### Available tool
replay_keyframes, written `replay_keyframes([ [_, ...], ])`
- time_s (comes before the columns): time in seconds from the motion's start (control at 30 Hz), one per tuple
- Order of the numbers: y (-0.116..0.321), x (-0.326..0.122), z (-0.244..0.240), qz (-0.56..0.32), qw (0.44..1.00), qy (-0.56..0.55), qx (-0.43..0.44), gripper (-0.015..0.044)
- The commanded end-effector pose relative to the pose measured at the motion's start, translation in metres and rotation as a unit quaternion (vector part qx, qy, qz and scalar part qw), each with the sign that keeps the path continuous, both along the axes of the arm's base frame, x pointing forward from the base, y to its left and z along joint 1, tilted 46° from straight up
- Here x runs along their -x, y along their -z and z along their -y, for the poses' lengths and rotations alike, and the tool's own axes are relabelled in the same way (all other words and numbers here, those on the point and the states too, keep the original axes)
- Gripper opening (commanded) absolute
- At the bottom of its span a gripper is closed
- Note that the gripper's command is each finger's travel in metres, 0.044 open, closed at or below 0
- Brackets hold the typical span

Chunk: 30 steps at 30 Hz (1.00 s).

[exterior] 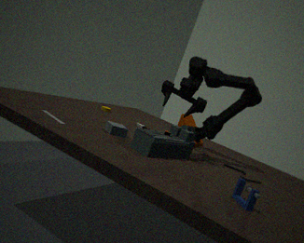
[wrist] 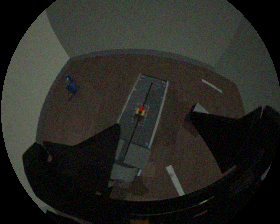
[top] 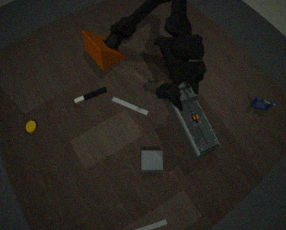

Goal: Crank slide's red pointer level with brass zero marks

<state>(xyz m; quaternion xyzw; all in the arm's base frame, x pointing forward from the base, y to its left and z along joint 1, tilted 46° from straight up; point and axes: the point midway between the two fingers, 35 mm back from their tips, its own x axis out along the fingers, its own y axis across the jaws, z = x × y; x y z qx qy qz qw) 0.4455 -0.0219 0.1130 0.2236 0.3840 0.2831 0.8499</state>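
Observation:
The machine is a long grey housing (top: pixel 207 133) (exterior: pixel 162 147) (wrist: pixel 156 100) with a slot along its top and a raised grey block at the end nearer the arm. The small red pointer (top: pixel 197 119) (wrist: pixel 142 108) shows at mid-slot, beside yellow brass marks (wrist: pixel 137 112). In the wrist view the red lies slightly toward the far end from the yellow; exact alignment is too small to tell. My gripper (top: pixel 188 100) (exterior: pixel 175 110) (wrist: pixel 155 121) is wide open and empty, above the machine's near end. The crank and its handle cannot be made out; the near end is partly hidden by the gripper.
A grey block (top: pixel 152 160) (exterior: pixel 116 129) and a pale strip (top: pixel 130 106) (wrist: pixel 175 180) lie beside the machine. A blue bracket (top: pixel 262 104) (exterior: pixel 245 197) (wrist: pixel 71 86) stands on its other side. An orange wedge (top: pixel 102 53) is near the arm's base. A yellow disc (top: pixel 30 126) lies farther off.

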Motion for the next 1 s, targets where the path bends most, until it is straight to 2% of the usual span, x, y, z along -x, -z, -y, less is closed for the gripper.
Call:
replay_keyframes([
  [0.0, -0.018, -0.004, 0.015, 0.010, 1.000, -0.001, 0.000, 0.0440],
  [0.17, -0.026, 0.001, 0.016, 0.002, 1.000, 0.008, -0.002, 0.0440],
  [0.97, -0.071, 0.107, -0.009, -0.115, 0.979, 0.165, -0.036, 0.0440],
])
